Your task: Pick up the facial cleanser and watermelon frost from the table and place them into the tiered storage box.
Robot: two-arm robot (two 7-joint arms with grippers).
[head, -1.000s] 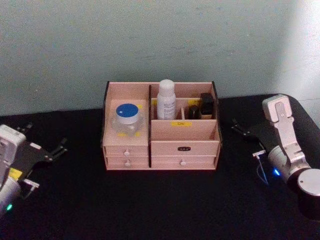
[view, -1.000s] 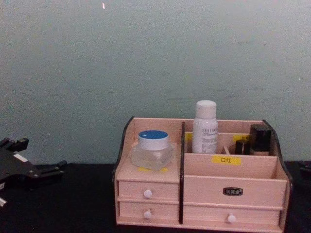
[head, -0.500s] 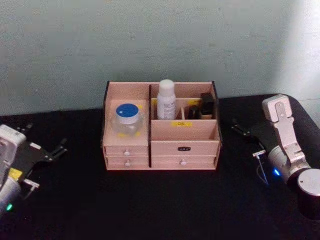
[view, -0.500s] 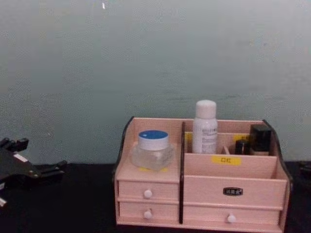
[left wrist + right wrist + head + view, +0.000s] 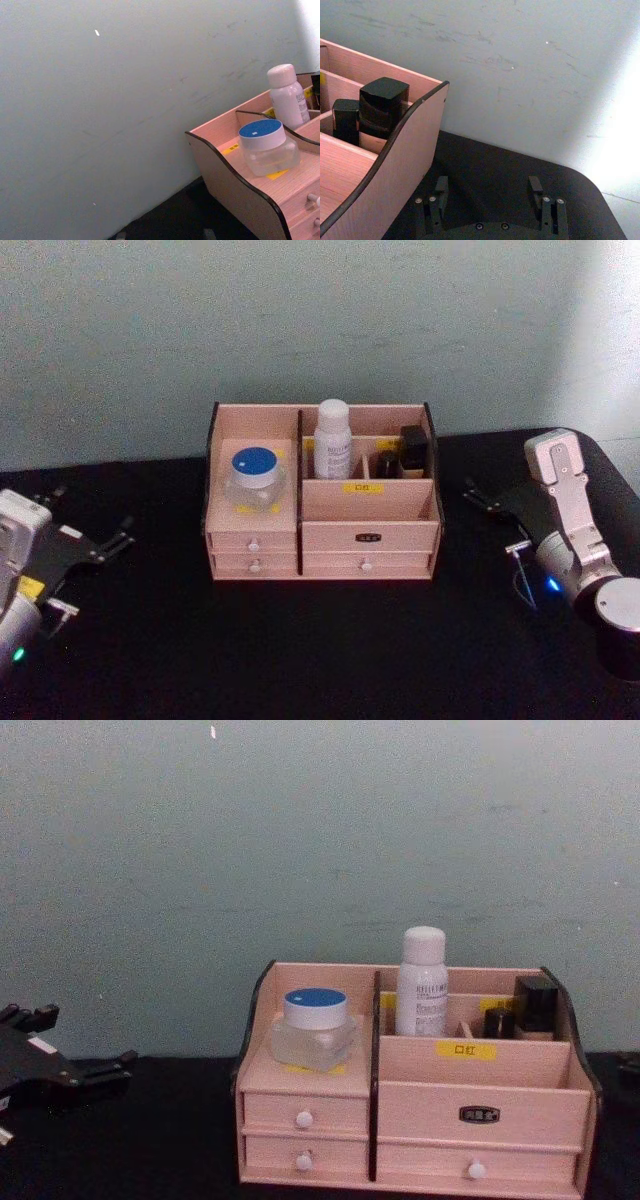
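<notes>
Tiered storage box [image 5: 320,530] mid-tabletop [image 5: 300,650], blue-lidded jar [image 5: 255,475] on its left shelf, white bottle [image 5: 333,440] upright in a rear compartment, left tool [image 5: 100,540] and right tool [image 5: 489,192] parked at opposite sides, both open, empty

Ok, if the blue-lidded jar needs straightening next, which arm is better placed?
Left. The blue-lidded jar sits on the tiered storage box's left shelf, on the left gripper's side; the right gripper is beyond the box's far end. Both jaws stand open.

yellow label [image 5: 466,1049] reads 口红, bottle print illegible
</notes>
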